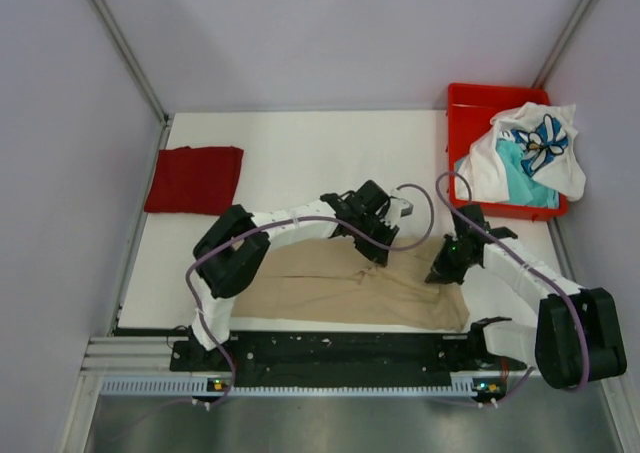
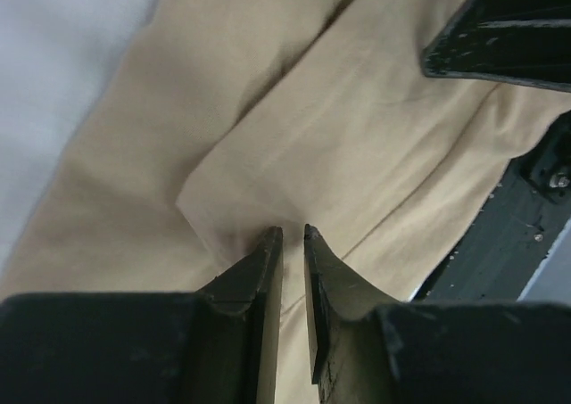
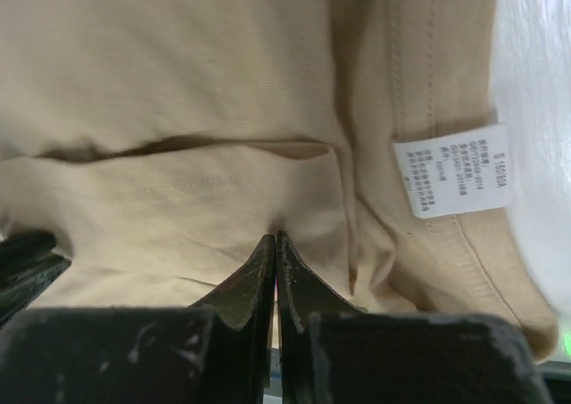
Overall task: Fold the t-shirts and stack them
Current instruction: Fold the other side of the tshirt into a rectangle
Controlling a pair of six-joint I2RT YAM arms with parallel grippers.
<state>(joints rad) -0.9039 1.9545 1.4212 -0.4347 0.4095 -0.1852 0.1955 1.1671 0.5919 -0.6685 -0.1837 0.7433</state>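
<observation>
The tan t-shirt lies spread on the table near the front edge, partly folded, with its far edge lying flat. My left gripper is at its far middle edge; in the left wrist view the gripper is nearly shut and empty, just above the tan cloth. My right gripper is at the shirt's right part; in the right wrist view the gripper is shut and empty, just above the tan cloth, beside a white label. The dark red t-shirt lies folded at the far left.
A red plastic bin stands at the far right and holds the crumpled white t-shirt with blue print over the teal one. The black arm rail runs along the near edge. Grey walls enclose the table.
</observation>
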